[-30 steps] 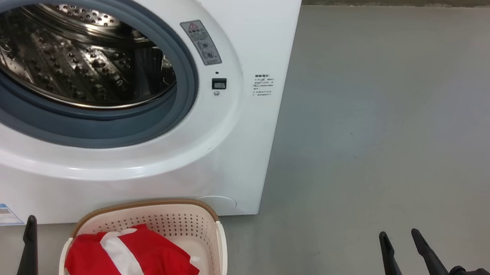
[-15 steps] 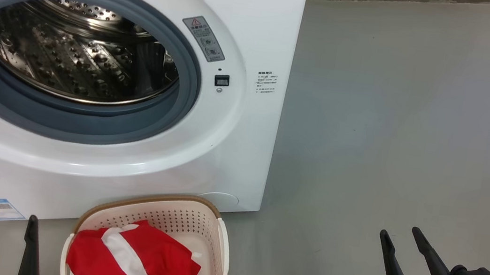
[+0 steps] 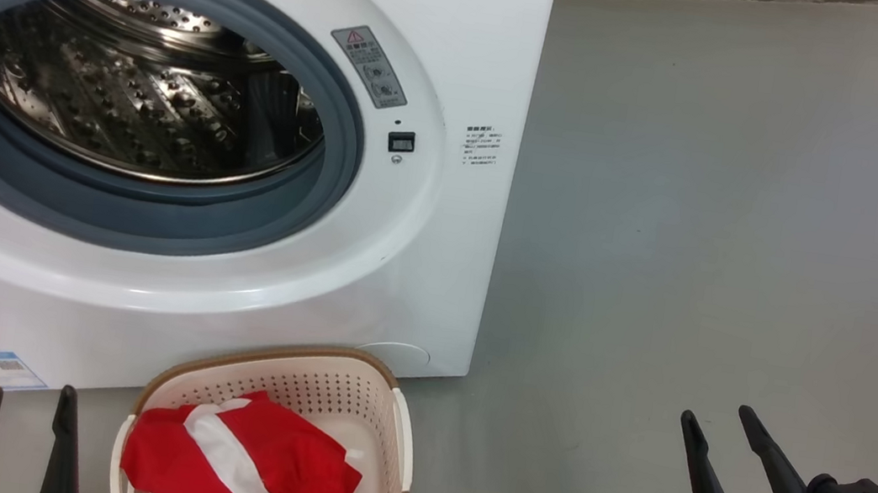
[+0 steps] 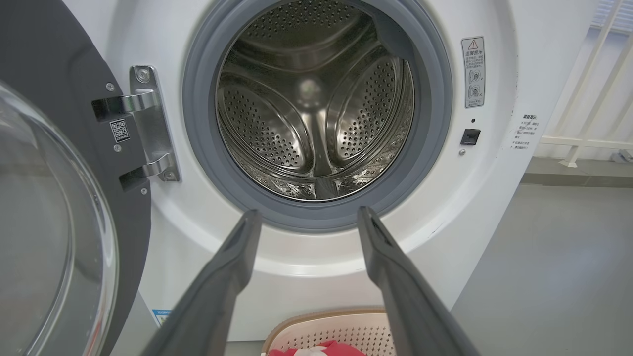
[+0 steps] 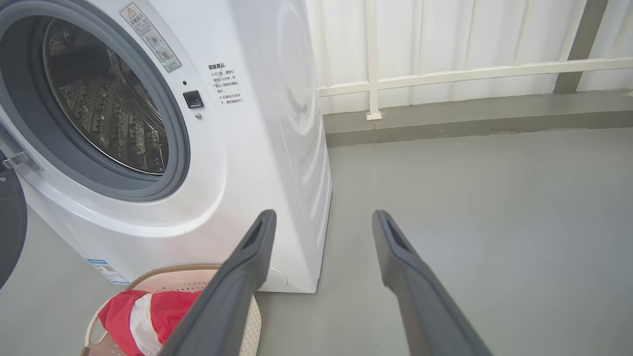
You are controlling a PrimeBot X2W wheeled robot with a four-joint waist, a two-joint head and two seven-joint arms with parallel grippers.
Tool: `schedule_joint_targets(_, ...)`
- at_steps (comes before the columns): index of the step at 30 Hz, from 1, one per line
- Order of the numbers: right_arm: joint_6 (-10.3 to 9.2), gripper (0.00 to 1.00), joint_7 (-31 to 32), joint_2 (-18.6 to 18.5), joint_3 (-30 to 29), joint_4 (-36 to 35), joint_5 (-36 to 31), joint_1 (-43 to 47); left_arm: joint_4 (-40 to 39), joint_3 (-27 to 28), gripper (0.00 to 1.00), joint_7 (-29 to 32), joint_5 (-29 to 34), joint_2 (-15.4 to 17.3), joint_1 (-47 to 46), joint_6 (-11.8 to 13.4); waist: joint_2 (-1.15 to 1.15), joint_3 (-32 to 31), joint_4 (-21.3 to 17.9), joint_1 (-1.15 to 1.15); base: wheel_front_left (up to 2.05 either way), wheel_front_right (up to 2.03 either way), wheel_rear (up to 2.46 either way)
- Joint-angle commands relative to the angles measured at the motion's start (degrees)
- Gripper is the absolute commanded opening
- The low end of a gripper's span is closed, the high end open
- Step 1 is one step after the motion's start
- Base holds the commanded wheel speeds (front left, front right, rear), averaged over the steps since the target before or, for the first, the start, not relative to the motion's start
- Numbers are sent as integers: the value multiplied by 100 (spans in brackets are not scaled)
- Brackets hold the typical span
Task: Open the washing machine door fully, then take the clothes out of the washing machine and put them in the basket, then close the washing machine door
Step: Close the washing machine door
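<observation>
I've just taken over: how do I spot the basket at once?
Find the big white washing machine with its round drum opening. On the grey floor at its front foot sits the basket: small, cream, perforated, brown-rimmed, holding red-and-white clothes.

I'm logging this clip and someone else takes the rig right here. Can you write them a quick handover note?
The left gripper is open and empty, aimed at the washing machine opening.
The right gripper is open and empty, over the floor to the machine's right.
The washing machine door is swung wide on its left hinge.
The clothes lie in the basket at the machine's foot.
Done: door opened; the drum looks emptied.
Left: close the door.
</observation>
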Motion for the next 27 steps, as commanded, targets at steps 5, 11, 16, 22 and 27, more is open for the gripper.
schedule_joint_targets(5, 9, 100, -67, -78, 86, -154, 4, -125, -142, 151, 100, -71, -68, 87, -222, -16, 0, 22, 5, 0, 0, 0, 0)
schedule_joint_targets(11, 9, 100, -67, -80, 74, -162, 3, -129, -120, 116, 100, -71, -109, 106, -229, -16, 0, 46, 22, 0, -1, 1, 1)
schedule_joint_targets(16, 9, 100, -67, -73, 63, -173, -3, -126, -95, 135, 100, -71, -92, 102, -254, -16, 0, 67, 49, 0, -59, 58, 1)
schedule_joint_targets(22, 9, 100, -67, -77, 75, -160, -2, -118, -85, 105, 100, -71, -80, 104, -249, -16, 0, 48, 75, 0, -136, 136, 0)
schedule_joint_targets(27, 9, 100, -67, -81, 94, -158, 2, -118, -94, 99, 100, -71, -70, 108, -228, -16, 0, 36, 81, 0, -181, 181, 0)
